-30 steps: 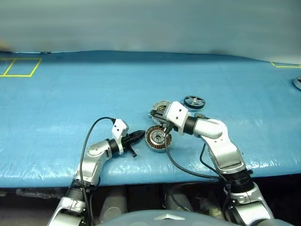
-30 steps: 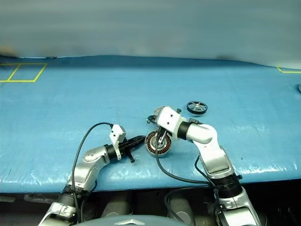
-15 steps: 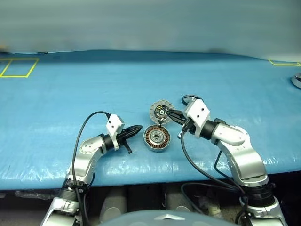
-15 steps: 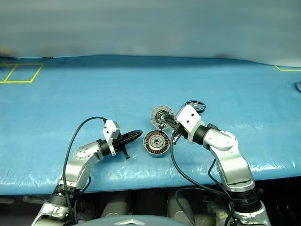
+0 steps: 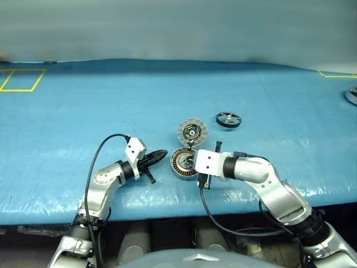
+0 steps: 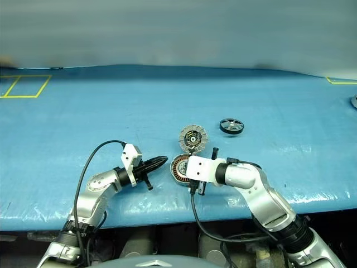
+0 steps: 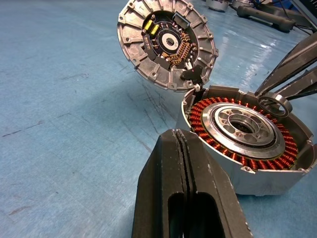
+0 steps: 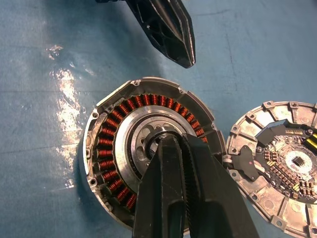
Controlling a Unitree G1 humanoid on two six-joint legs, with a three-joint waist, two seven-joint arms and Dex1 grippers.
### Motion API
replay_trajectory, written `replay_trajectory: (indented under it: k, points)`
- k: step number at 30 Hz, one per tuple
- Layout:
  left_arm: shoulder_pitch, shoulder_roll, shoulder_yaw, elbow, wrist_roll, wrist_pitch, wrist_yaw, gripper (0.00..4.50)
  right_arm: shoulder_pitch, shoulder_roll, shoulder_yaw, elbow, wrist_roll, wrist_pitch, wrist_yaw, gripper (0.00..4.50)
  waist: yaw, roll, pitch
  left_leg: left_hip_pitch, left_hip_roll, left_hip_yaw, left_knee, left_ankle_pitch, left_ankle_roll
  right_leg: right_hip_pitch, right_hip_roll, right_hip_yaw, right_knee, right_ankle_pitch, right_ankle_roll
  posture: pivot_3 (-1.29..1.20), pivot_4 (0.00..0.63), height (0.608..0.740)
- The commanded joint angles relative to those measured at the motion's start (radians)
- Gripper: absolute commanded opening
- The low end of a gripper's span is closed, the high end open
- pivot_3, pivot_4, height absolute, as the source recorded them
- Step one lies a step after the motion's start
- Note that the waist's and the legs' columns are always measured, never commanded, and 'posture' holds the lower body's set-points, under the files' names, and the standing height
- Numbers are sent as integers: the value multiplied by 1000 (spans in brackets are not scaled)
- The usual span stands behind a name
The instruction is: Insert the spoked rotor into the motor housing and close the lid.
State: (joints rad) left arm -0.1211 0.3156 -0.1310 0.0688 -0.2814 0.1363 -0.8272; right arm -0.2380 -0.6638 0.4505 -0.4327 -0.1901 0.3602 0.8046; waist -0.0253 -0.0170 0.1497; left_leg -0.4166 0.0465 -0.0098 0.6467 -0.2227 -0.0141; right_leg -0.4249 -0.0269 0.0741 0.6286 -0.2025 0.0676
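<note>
My right fingers (image 8: 181, 163), closed on a small metal ring (image 7: 274, 104), hover over the motor housing (image 5: 183, 163) on the blue desk (image 5: 83, 117); left fingers (image 5: 159, 156) closed, empty, just beside it. Lid (image 5: 192, 133) ribs-up behind; spoked rotor (image 5: 228, 119) well apart.

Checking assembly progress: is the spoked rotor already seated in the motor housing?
No, the spoked rotor lies apart on the blue table, and the motor housing shows bare copper windings.
</note>
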Motion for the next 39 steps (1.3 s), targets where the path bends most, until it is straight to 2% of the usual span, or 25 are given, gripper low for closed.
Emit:
replay_trajectory:
  k: [1,11,21,23,24,39]
  points:
    - [5,-7,-9,-41,9,-16,11,0,-56,-18,23,13,-47,-70,33,680,1,0,0,0,0,0,0,0,0,0,0,0,0,0,0,0,150,740]
    - [25,-13,-17,-40,15,-23,30,0,-113,-28,45,82,-102,-158,101,680,2,0,0,0,0,0,0,0,0,0,0,0,0,0,0,0,150,740]
    - [29,-13,-29,-34,18,-21,33,0,-109,15,-30,25,-76,-131,72,680,3,0,0,0,0,0,1,0,0,1,0,0,1,0,0,0,150,740]
    - [25,-14,-31,-30,19,-21,32,0,-103,27,-34,25,-69,-125,74,78,3,0,0,1,0,0,1,0,0,1,0,0,1,0,0,0,150,740]
    - [22,-15,-32,-28,20,-21,32,0,-96,28,-30,36,-72,-128,76,32,3,0,0,1,0,0,1,0,0,1,0,0,1,0,0,0,150,740]
    - [20,-15,-29,-23,22,-20,28,0,-66,86,0,105,-75,-118,81,32,3,0,0,1,0,0,1,0,0,1,0,0,1,0,0,0,150,740]
